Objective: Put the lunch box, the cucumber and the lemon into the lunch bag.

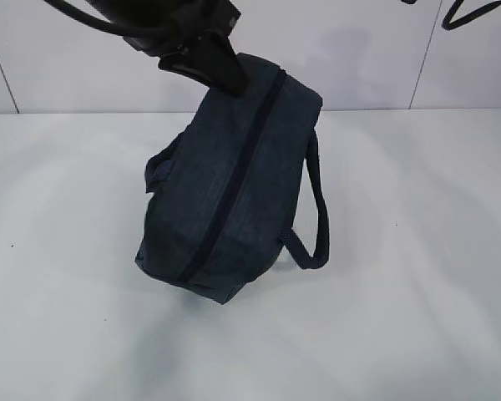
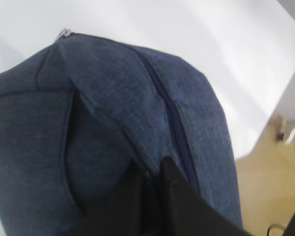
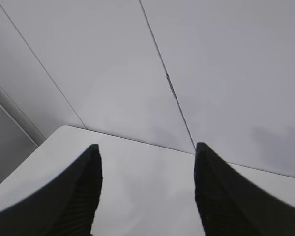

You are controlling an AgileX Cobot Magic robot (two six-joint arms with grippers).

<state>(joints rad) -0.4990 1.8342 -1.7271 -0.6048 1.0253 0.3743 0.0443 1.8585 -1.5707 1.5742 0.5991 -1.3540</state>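
The dark navy lunch bag hangs tilted in the middle of the exterior view, its top zipper closed. My left gripper is shut on a fold of fabric at the bag's far upper end and holds that end up. In the left wrist view the jaws pinch the blue fabric beside the zipper, and a metal zipper pull shows at the far end. My right gripper is open and empty over the white table. The lunch box, the cucumber and the lemon are out of view.
The white table runs all around the bag, with a white panelled wall behind it. One loop handle hangs on the bag's right side and another on its left. Floor shows past the table edge.
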